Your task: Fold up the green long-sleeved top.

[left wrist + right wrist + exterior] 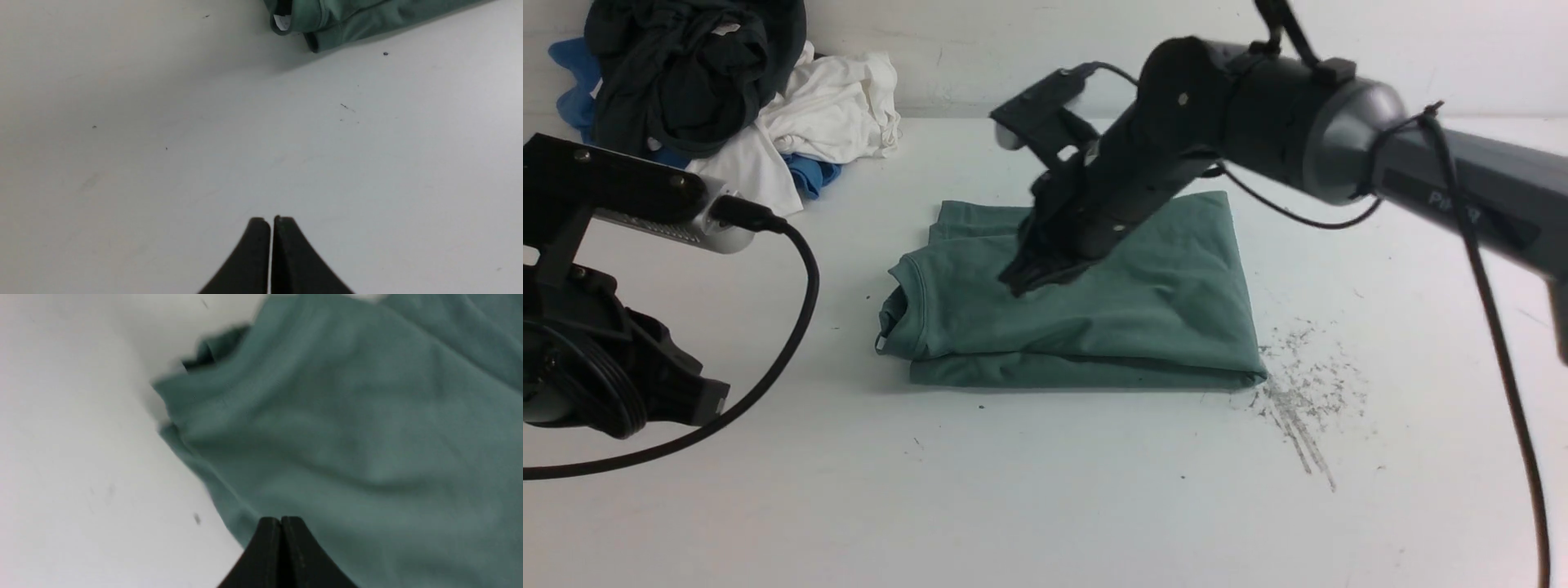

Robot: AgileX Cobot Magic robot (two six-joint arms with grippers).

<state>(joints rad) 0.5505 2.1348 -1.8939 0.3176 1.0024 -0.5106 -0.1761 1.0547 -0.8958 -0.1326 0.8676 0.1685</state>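
The green long-sleeved top (pixel 1086 327) lies folded in the middle of the white desk (pixel 1045 490). The right hand (pixel 281 522) is closed tight with nothing in it, right above the top. The left hand (pixel 271 222), at lower left, is closed and empty too.

A heap of clothes (pixel 719 90) — dark, white, blue — sits at the white table's (pixel 1045 506) far left corner.

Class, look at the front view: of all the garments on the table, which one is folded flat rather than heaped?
The green long-sleeved top, mid-table under the right gripper. The dark, white and blue garments lie crumpled together at the far left.
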